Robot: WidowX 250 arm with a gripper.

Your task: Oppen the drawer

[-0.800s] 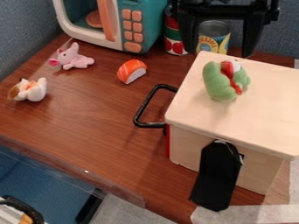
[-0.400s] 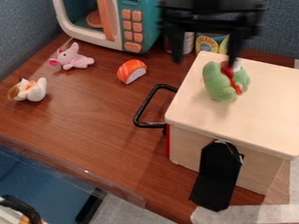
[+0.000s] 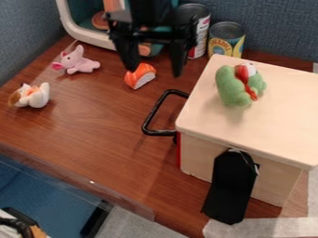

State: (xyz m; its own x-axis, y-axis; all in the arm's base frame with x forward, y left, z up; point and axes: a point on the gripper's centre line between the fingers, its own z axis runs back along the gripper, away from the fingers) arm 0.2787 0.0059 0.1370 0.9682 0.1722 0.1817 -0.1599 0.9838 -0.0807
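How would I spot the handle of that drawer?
Find the wooden box with the green plush toy on top. On its left side in the picture sticks out the handle, a black open loop, unlike the flat black piece on the box's front.

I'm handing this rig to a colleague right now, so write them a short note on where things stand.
Gripper: open and empty, above the table beside the toy microwave, near the sushi toy.
Job's things: black handle on the left side of the wooden drawer box as pictured; green plush toy on top.
Done: no grip on the handle; drawer looks closed.
Left: lower to the handle, hook or grasp it, pull the drawer out.
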